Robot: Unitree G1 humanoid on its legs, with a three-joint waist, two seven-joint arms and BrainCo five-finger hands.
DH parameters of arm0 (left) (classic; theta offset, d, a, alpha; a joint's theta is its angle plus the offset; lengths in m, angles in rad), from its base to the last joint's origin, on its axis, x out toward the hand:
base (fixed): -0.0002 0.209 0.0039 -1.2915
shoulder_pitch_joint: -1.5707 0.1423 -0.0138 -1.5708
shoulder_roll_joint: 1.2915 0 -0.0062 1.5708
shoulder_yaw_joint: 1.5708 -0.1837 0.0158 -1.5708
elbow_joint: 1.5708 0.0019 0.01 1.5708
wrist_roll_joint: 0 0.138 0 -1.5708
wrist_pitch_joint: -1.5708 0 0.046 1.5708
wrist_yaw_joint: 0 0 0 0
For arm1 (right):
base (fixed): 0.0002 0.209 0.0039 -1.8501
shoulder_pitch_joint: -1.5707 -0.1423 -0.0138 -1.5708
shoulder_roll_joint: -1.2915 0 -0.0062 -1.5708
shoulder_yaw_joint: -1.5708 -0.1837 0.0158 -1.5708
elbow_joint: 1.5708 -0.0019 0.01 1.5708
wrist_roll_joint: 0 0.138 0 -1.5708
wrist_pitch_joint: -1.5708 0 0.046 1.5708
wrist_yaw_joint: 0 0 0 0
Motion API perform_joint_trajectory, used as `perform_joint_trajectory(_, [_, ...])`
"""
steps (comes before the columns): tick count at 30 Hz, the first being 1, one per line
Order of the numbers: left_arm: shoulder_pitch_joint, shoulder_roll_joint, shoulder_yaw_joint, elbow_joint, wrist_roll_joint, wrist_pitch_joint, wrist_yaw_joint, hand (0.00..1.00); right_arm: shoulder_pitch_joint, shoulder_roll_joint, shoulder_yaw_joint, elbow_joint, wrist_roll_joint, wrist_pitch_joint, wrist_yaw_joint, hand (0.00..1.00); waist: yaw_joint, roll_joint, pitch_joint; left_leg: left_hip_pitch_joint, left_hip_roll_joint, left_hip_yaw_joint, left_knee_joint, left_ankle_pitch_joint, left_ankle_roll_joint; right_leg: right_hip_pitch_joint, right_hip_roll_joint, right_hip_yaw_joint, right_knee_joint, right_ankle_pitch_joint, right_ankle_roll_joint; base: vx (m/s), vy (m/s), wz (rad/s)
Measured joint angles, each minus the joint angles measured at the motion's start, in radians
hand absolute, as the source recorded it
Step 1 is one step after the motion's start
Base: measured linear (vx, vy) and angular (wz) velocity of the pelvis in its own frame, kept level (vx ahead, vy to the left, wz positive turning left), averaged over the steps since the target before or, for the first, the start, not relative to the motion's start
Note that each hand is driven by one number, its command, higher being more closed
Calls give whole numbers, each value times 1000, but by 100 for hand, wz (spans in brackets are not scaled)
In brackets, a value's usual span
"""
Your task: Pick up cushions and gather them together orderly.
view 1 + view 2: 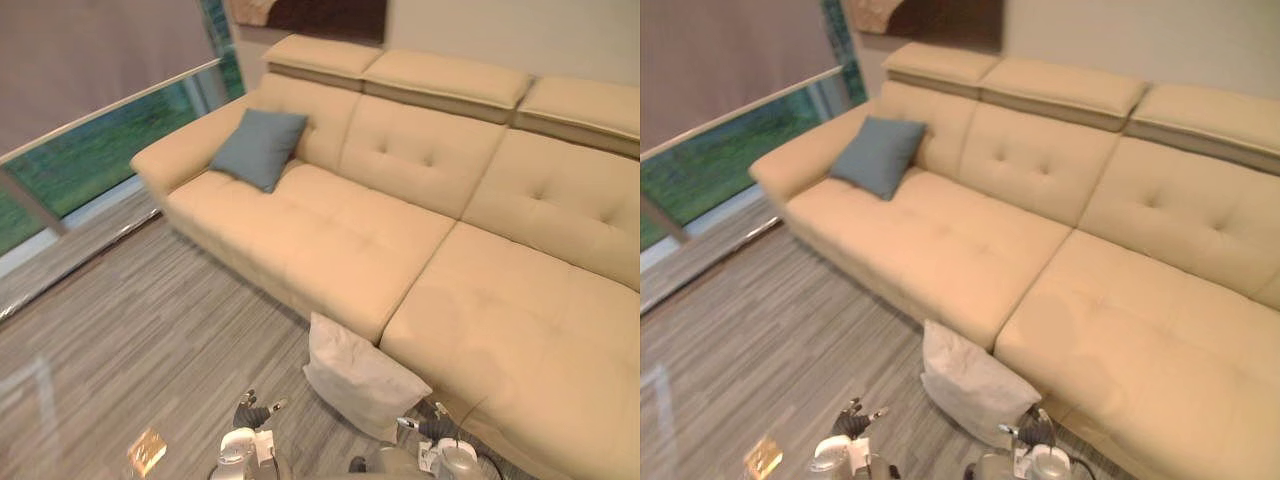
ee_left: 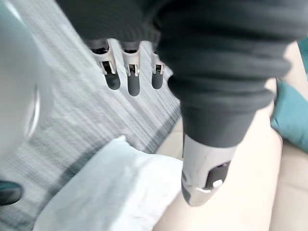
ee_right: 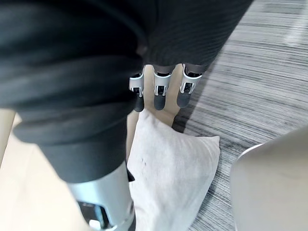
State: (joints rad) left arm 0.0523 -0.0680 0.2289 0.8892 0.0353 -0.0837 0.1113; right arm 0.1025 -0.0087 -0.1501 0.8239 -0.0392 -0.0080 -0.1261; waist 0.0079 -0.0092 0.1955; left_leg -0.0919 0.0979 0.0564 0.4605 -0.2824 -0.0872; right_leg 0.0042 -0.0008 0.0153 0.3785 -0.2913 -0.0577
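Observation:
A white cushion (image 1: 360, 377) leans on the floor against the front of the beige sofa (image 1: 330, 240). A blue-grey cushion (image 1: 258, 148) rests against the sofa's back at its left end. My left hand (image 1: 254, 412) hovers low, just left of the white cushion, fingers straight and empty. My right hand (image 1: 425, 432) hangs close to the cushion's right corner, also open and empty. In the left wrist view the white cushion (image 2: 110, 192) lies below the fingers (image 2: 133, 82). In the right wrist view the cushion (image 3: 173, 173) sits just past the fingers (image 3: 161, 91).
Grey striped wood floor (image 1: 150, 340) spreads to the left. A glass window wall (image 1: 90, 160) runs along the far left behind the sofa arm. A dark picture (image 1: 320, 15) hangs on the wall above the sofa.

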Motion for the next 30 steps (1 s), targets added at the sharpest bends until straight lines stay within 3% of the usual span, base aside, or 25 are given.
perform_joint_trajectory(2, [0,0,0,15,0,0,1,0,11,-4,0,3,1,0,-2,0,-1,8,-10,13,-13,-44,-106,49,30,-2,10,63,21,-18,28,317,290,-112])
perform_joint_trajectory(3, [-3,2,2,30,0,1,-1,0,14,-9,0,9,1,-1,-2,0,-2,25,-23,25,0,-37,-149,118,-23,-6,24,95,45,-40,56,260,284,-77])
perform_joint_trajectory(6, [-4,27,19,48,4,2,2,0,31,32,4,29,6,1,-2,0,-1,-49,-62,58,-45,66,-175,97,4,-16,-30,180,49,-52,89,305,308,-76])
perform_joint_trajectory(9, [-14,34,17,70,10,2,1,0,33,41,-2,30,5,1,-2,0,-2,-58,-66,103,-60,133,-208,85,25,-5,-49,218,14,-24,126,194,265,-68])
perform_joint_trajectory(11, [-16,34,17,76,11,2,2,0,25,37,-3,30,2,1,-1,0,8,-42,-62,166,-45,215,-258,80,33,-24,-59,168,35,5,154,101,175,-105])
perform_joint_trajectory(12, [-11,34,17,75,10,3,4,0,14,35,-3,30,2,0,-1,0,9,-35,-61,191,-32,263,-275,80,33,-46,-79,31,59,25,167,33,62,-89])
perform_joint_trajectory(13, [-11,34,17,76,9,3,6,0,9,35,-3,30,1,-1,-2,0,9,-34,-61,200,-28,286,-279,80,33,-58,-100,-67,70,26,166,78,-12,-114])
perform_joint_trajectory(14, [-10,23,-15,86,3,5,11,0,13,17,-11,33,0,-11,-4,0,-4,-16,-68,217,-25,316,-292,81,32,-49,-122,-220,30,25,112,230,-182,-57])
perform_joint_trajectory(15, [-1,10,-54,83,1,7,13,0,12,-10,-56,67,3,-14,-12,0,-2,28,-66,258,-15,311,-307,132,7,18,-103,-230,-23,48,71,230,-204,-35])
perform_joint_trajectory(17, [-1,11,-54,80,1,7,13,0,13,-9,-65,67,5,-14,-12,0,-3,25,-65,254,-13,310,-305,136,5,18,-100,-229,-33,50,68,86,-101,0])
perform_joint_trajectory(18, [-7,14,-48,71,1,7,13,0,9,-1,-84,66,9,-14,-13,0,-1,10,-44,239,-7,311,-260,136,5,14,-100,-227,-31,51,67,-65,-81,-11])
perform_joint_trajectory(19, [-52,36,-38,52,0,11,13,0,-21,2,-76,58,11,-14,-10,0,1,-18,30,185,20,311,-96,128,5,9,-97,-209,8,50,63,-176,-89,-28])
perform_joint_trajectory(20, [-74,73,-43,-2,-23,8,26,0,-84,3,-67,46,53,-18,-23,0,8,-36,81,-76,98,275,271,53,10,-115,-85,-148,164,48,44,-199,-43,-41])
perform_joint_trajectory(21, [-78,82,-50,-18,-34,5,35,0,-96,7,-58,42,66,-21,-32,0,12,-41,81,-156,106,254,315,7,9,-184,-80,-133,229,44,38,-245,68,-101])
perform_joint_trajectory(22, [-120,119,-61,-54,-79,4,73,0,-133,-23,-52,-27,121,-33,-60,0,38,-30,133,-308,153,226,287,88,28,-360,-34,-96,442,-2,59,-172,105,-95])
perform_joint_trajectory(23, [-139,139,-62,-54,-86,5,82,0,-156,-25,-53,-33,127,-37,-69,0,47,-42,170,-324,157,214,329,55,21,-382,-35,-87,493,-43,65,-244,26,-65])
perform_joint_trajectory(24, [-181,173,-67,-73,-115,6,92,0,-183,-33,-52,-68,140,-32,-86,0,30,-84,194,-433,140,186,425,17,39,-499,-59,-67,605,-119,55,-241,-70,15])
perform_joint_trajectory(25, [-217,178,-61,-117,-158,0,120,0,-199,-50,-58,-92,169,-36,-107,0,19,-80,197,-564,148,166,508,-31,38,-608,-51,-64,659,-177,59,-236,-93,26])
perform_joint_trajectory(27, [-275,182,-59,-132,-188,-1,140,0,-248,-76,-76,-111,184,-37,-126,0,19,-70,236,-651,153,143,557,-90,27,-690,-45,-66,710,-241,28,-195,-33,3])
perform_joint_trajectory(28, [-314,185,-58,-133,-201,0,150,0,-277,-83,-82,-137,201,-36,-133,0,17,-68,287,-684,154,137,601,-97,34,-723,-50,-65,763,-252,35,-254,-23,5])
perform_joint_trajectory(30, [-313,182,-59,-157,-220,-1,162,0,-280,-76,-82,-167,210,-39,-139,0,14,-65,295,-721,152,130,623,-99,37,-758,-53,-64,790,-256,36,-196,-14,10])
